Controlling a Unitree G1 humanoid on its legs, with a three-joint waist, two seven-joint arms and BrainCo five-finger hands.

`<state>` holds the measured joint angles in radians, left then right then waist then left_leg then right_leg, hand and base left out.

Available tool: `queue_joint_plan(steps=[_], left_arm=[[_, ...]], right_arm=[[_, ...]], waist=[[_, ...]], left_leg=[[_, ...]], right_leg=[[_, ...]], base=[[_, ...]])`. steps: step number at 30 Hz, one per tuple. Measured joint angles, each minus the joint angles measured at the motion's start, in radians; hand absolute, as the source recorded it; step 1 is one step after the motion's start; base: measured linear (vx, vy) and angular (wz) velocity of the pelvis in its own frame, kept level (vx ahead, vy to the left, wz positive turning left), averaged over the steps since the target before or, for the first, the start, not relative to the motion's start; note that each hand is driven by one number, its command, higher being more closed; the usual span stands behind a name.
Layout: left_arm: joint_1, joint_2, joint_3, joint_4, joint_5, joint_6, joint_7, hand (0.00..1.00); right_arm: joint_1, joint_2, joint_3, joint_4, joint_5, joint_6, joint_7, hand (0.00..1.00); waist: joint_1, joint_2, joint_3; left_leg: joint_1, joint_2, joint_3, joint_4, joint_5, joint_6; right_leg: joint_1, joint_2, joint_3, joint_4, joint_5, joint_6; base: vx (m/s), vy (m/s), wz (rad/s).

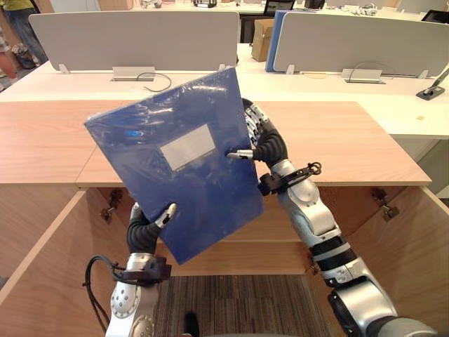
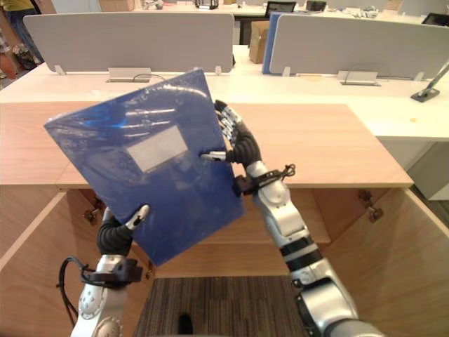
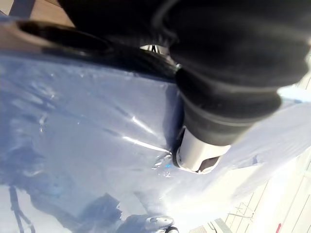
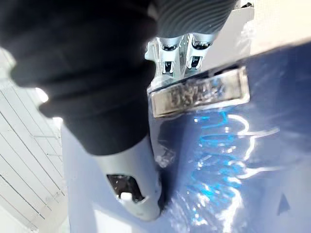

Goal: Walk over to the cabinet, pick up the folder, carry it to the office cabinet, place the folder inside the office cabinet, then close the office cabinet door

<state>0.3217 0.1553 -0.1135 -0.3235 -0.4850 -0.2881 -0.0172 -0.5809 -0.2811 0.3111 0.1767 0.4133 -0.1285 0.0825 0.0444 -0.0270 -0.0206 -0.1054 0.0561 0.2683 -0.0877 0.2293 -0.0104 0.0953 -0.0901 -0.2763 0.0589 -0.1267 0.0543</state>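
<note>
1. blue folder (image 1: 175,168) held tilted in the air above the open office cabinet (image 1: 351,154).
2. my left hand (image 1: 144,232) pinches its lower edge, my right hand (image 1: 265,144) its side, fingers behind, thumbs in front.
3. i worry the glossy cover slips these edge pinches, or a corner snags going in.

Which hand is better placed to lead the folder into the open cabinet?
Probably the left hand: it pinches the folder by its lower edge, level with the cabinet opening; the right hand grips higher, by its side.

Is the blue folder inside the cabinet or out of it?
Out. The left hand and right hand hold the folder tilted in the air before the open cabinet.
</note>
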Motion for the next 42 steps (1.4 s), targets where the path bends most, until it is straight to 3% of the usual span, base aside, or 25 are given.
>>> queue_joint_plan(steps=[7, 13, 16, 17, 26, 27, 34, 36, 39, 42], left_arm=[[0.000, 0.034, 0.001, 0.000, -0.033, 0.000, 0.000, 1.00], [0.000, 0.094, -0.019, 0.000, -0.044, -0.001, 0.000, 1.00], [0.000, 0.120, -0.029, 0.000, -0.044, -0.001, 0.000, 1.00], [0.000, 0.133, -0.035, 0.000, -0.044, -0.001, 0.000, 1.00], [0.000, 0.187, -0.067, 0.000, -0.044, -0.001, 0.000, 1.00], [0.000, 0.194, -0.072, 0.000, -0.050, -0.001, 0.000, 0.00], [-0.001, 0.203, -0.146, 0.000, -0.091, -0.017, -0.004, 0.00], [-0.001, 0.205, -0.163, 0.000, -0.109, -0.022, -0.015, 0.00], [0.000, 0.208, -0.198, 0.001, -0.143, -0.028, -0.066, 0.00], [-0.004, 0.236, -0.212, 0.067, -0.250, -0.028, -0.198, 0.00]], right_arm=[[-0.138, -0.114, 0.121, 0.100, 0.089, 0.005, 0.078, 0.00], [-0.225, -0.230, 0.296, 0.144, 0.316, 0.041, 0.191, 0.00], [-0.263, -0.292, 0.398, 0.169, 0.401, 0.066, 0.214, 0.00], [-0.276, -0.325, 0.436, 0.169, 0.438, 0.080, 0.230, 1.00], [-0.285, -0.425, 0.578, 0.168, 0.596, 0.119, 0.304, 1.00], [-0.284, -0.427, 0.579, 0.164, 0.610, 0.126, 0.309, 1.00], [-0.282, -0.464, 0.552, 0.127, 0.618, 0.126, 0.308, 1.00], [-0.254, -0.463, 0.493, 0.089, 0.558, 0.121, 0.295, 1.00], [-0.144, -0.433, 0.298, -0.057, 0.404, 0.106, 0.258, 1.00], [-0.038, -0.361, 0.158, -0.189, 0.236, 0.086, 0.232, 1.00]], waist=[[0.000, 0.000, 0.000], [0.005, 0.000, 0.004], [0.007, 0.000, 0.006], [0.008, 0.000, 0.006], [0.020, 0.001, 0.006], [0.021, 0.001, 0.006], [0.025, 0.002, 0.004], [0.023, 0.003, 0.004], [0.021, 0.004, 0.003], [-0.002, 0.017, -0.007]], left_leg=[[-0.001, 0.002, -0.004, 0.000, 0.002, -0.002], [-0.003, 0.002, -0.006, 0.000, 0.002, -0.002], [-0.005, 0.002, -0.009, 0.000, 0.003, -0.003], [-0.007, 0.002, -0.011, 0.000, 0.005, -0.004], [-0.013, 0.005, -0.043, 0.000, 0.016, -0.015], [-0.012, 0.006, -0.044, 0.000, 0.017, -0.016], [-0.010, 0.007, -0.043, 0.000, 0.017, -0.016], [-0.008, 0.008, -0.041, 0.000, 0.017, -0.016], [-0.008, 0.009, -0.041, 0.000, 0.017, -0.016], [-0.008, 0.010, -0.040, -0.001, 0.017, -0.016]], right_leg=[[-0.002, 0.001, 0.000, 0.004, 0.000, 0.000], [-0.003, 0.001, -0.001, 0.005, 0.000, -0.001], [-0.004, 0.002, -0.005, 0.005, 0.000, -0.001], [-0.005, 0.003, -0.008, 0.004, 0.000, -0.001], [-0.005, 0.009, -0.023, 0.010, -0.003, -0.006], [-0.005, 0.009, -0.023, 0.011, -0.004, -0.006], [-0.007, 0.003, -0.021, 0.019, -0.004, -0.006], [-0.007, 0.003, -0.020, 0.020, -0.004, -0.006], [-0.008, 0.003, -0.019, 0.021, -0.004, -0.006], [-0.010, 0.004, -0.017, 0.022, -0.004, -0.006]], base=[[0.00, 0.000, 0.00], [0.00, 0.000, 0.00], [0.00, -0.005, 0.02], [-0.01, -0.020, 0.08], [0.00, -0.014, 0.04], [0.00, 0.000, 0.00], [0.00, 0.000, 0.00], [-0.01, -0.008, -0.02], [0.00, 0.000, 0.00], [0.00, 0.000, 0.00]])
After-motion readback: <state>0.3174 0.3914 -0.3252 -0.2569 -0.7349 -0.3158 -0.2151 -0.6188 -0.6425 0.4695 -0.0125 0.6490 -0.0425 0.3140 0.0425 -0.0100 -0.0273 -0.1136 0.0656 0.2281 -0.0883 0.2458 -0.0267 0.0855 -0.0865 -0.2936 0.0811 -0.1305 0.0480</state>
